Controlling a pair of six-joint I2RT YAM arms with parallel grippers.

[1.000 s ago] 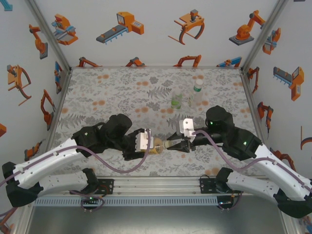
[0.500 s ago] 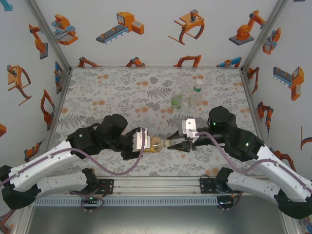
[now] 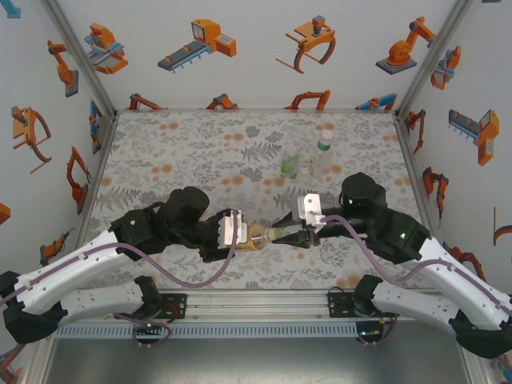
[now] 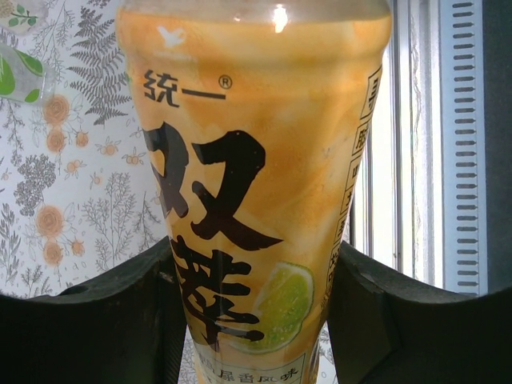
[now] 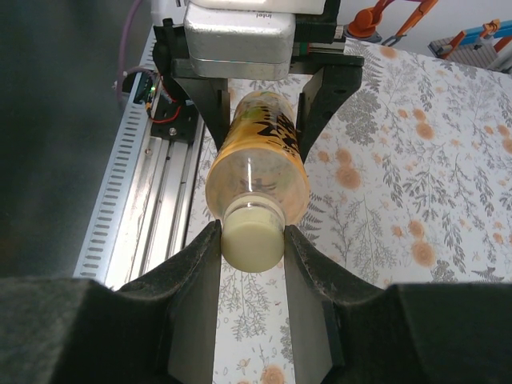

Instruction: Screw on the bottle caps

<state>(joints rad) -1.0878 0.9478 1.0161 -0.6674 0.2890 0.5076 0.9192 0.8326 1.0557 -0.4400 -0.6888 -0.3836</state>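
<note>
Left gripper (image 3: 244,236) is clamped across the body of the amber bottle (image 4: 256,160), one finger on each side of the yellow label. The bottle is held tilted, neck end up, and looks lifted off the table (image 3: 176,152), with its neck pointing at the right arm. Left is acting as the vise: it takes the reaction torque so the bottle doesn't spin with the cap.

Right gripper (image 5: 253,240) is closed narrow on the cap (image 5: 254,236), which is pale cream, with a pad on either side. The cap is on the bottle's neck. The gripper axis is at an angle to the bottle axis, which matters, because wrist roll only drives the thread straight if the two are coaxial. Any tilt risks cross-threading.

The work sits near the front of the table, between the two arms and just past the near rail (image 5: 136,184). Both wrists reach it there without stretching.

My read is that threading of this cap is in progress. I can't tell how far it's seated. The right wrist sees the cap-to-neck seam only at a slant, and from above it's too small to see.

The two other bottles (image 3: 290,166) stand upright just beside each other toward the back of the table, a little right of centre. They're well apart from the work and out of the arms' sweep.

Risks:
- The bottle wall is thin plastic, so it may flex under the clamp or slip and rotate with the cap.
- The cap is small, so the right pads have little margin if they creep off it during a turn.
</note>
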